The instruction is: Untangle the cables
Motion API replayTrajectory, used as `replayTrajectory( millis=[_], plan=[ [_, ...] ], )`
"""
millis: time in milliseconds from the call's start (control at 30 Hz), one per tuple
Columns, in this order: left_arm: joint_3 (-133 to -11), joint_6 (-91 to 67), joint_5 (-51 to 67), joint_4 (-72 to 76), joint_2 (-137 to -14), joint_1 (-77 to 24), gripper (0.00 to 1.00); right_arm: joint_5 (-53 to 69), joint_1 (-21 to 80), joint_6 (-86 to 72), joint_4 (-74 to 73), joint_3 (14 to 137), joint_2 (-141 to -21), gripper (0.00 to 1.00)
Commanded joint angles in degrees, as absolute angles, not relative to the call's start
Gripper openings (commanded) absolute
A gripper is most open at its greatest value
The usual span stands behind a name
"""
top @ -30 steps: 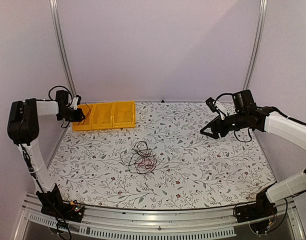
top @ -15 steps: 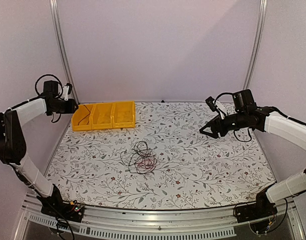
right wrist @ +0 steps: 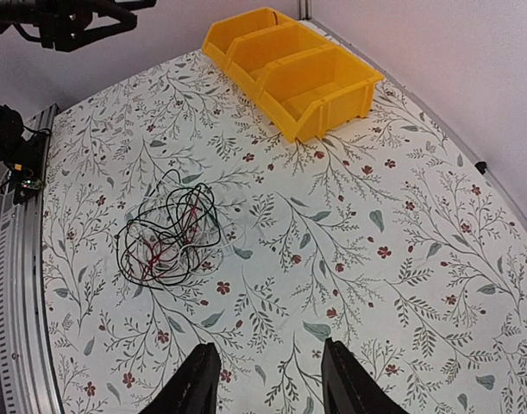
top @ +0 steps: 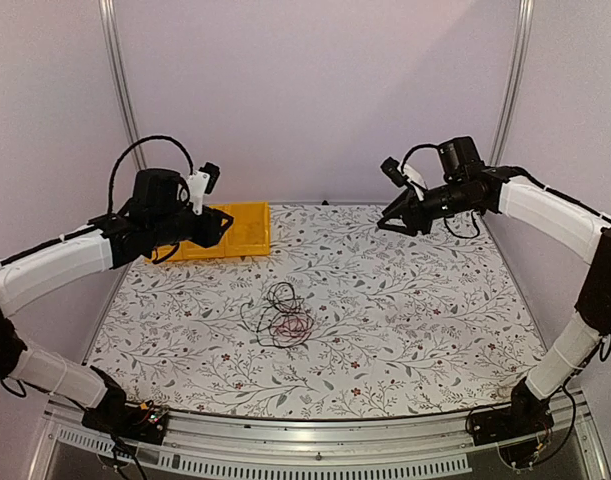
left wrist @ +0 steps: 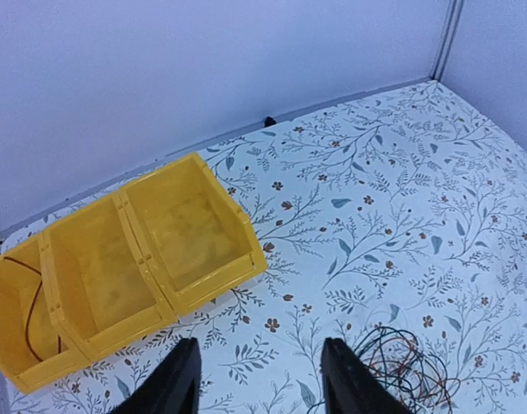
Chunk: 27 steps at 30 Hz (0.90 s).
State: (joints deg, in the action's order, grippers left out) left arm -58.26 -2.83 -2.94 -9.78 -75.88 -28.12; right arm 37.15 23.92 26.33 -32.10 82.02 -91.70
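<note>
The cables (top: 283,318) lie as one loose tangle of thin black, red and pale wires on the flowered table, near its middle. In the left wrist view the tangle (left wrist: 403,369) sits at the lower right, just beyond the right finger. My left gripper (top: 222,224) hangs over the yellow bins, well above the table. It (left wrist: 260,347) is open and holds nothing. My right gripper (top: 386,222) is high at the back right, far from the tangle (right wrist: 166,233). It (right wrist: 269,347) is open too, with only tablecloth between its fingers.
Three joined yellow bins (left wrist: 190,233) stand at the back left, also seen in the right wrist view (right wrist: 291,62). A thin dark wire (left wrist: 27,304) lies in the leftmost bin. Walls close the back and sides. An aluminium rail (right wrist: 15,259) runs along the near edge.
My left arm has swung from beyond the bins' left end to above them, and its jaws have opened wider. My right arm has risen and moved back and left, with its jaws narrower. The tangle has not moved.
</note>
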Motion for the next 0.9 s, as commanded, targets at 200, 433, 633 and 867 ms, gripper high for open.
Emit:
replayTrajectory(
  millis=[200, 433, 633, 867],
  plan=[
    [-44.9, -22.7, -12.0, 0.5, -65.3, -31.2, 1.0, 38.7, 36.3, 29.3, -35.0, 83.0, -100.3, 0.43],
    [-40.0, -23.4, -14.0, 0.1, -60.7, -35.4, 1.0, 38.9, 41.9, 25.5, -31.6, 85.6, -109.1, 0.43],
    [-41.1, -27.6, -25.2, -7.4, -57.8, -36.4, 1.0, 41.1, 44.2, 25.2, -31.0, 89.4, -116.0, 0.45],
    [-42.1, -35.2, -34.3, -14.1, -56.5, -35.4, 1.0, 41.8, 44.7, 24.6, -31.5, 92.1, -121.8, 0.44]
  ],
)
